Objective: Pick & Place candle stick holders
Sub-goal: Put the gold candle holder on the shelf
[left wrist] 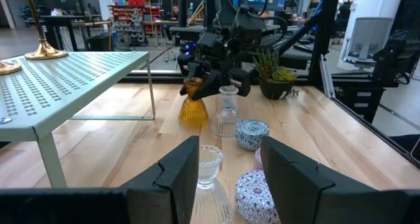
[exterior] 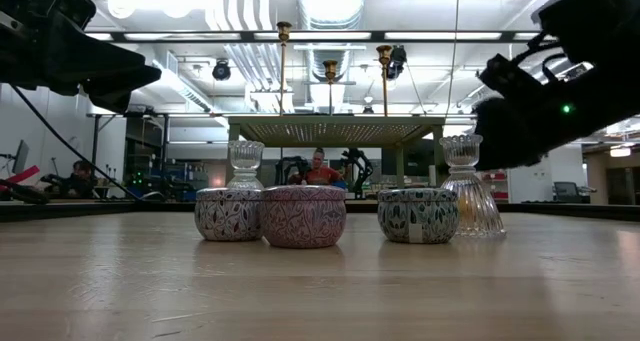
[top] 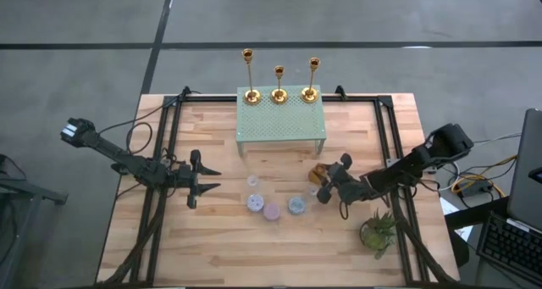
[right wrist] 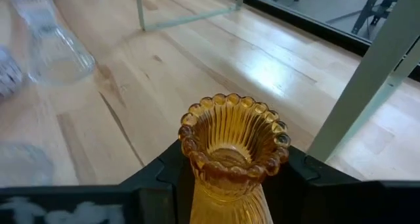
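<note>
Three gold candle stick holders (top: 279, 94) stand by their round bases on a pale green perforated shelf (top: 281, 119) at the table's far middle. They also show in the low view (exterior: 331, 81). My right gripper (top: 323, 187) is at an amber ribbed glass holder (right wrist: 233, 145) right of the table's middle and is shut on it. My left gripper (top: 216, 179) is open and empty at the left. A clear glass holder (left wrist: 210, 178) stands on the table just ahead of its fingers. My right gripper has the amber glass holder's neck (right wrist: 226, 184), just under its beaded rim, between its two fingers, one on each side. It comes from the table's right, slanting down. The holder is upright, and its base (left wrist: 193, 119) looks to be on the table.
Three patterned tins (top: 272, 211) and two clear glass holders (top: 252, 181) stand in the table's middle between the grippers. A potted plant (top: 377, 230) stands at the near right. The shelf's legs (left wrist: 152, 86) stand on the table. A person shows in the room beyond (exterior: 318, 169).
</note>
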You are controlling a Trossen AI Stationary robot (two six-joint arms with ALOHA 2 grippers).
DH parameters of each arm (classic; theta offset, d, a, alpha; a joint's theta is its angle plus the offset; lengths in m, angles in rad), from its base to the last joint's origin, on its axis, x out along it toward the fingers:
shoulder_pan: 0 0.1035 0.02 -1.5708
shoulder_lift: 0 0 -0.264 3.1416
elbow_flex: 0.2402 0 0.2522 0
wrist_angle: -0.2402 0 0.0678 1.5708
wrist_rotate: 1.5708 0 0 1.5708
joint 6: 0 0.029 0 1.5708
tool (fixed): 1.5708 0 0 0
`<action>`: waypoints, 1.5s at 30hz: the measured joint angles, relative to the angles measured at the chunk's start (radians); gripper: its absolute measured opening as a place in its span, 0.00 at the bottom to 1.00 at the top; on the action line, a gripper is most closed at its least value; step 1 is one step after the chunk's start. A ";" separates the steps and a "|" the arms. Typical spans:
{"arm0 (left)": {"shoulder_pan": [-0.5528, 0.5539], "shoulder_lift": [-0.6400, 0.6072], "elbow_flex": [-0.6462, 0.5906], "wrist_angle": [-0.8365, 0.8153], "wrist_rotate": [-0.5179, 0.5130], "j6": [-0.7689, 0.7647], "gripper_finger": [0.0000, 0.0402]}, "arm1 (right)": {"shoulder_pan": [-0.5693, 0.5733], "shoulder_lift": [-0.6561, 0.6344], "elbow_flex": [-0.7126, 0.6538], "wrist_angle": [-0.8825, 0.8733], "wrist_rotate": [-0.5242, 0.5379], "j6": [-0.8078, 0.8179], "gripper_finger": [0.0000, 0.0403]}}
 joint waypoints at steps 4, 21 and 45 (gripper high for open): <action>0.000 0.000 0.000 0.000 0.000 0.000 0.42 | 0.000 -0.042 0.000 0.000 0.000 -0.019 0.32; 0.000 0.000 0.000 0.000 0.000 0.000 0.42 | -0.005 -0.363 0.128 -0.060 -0.106 -0.251 0.34; 0.000 0.000 0.000 0.000 0.000 0.000 0.42 | -0.562 -0.383 0.509 -0.585 -0.419 -0.328 0.33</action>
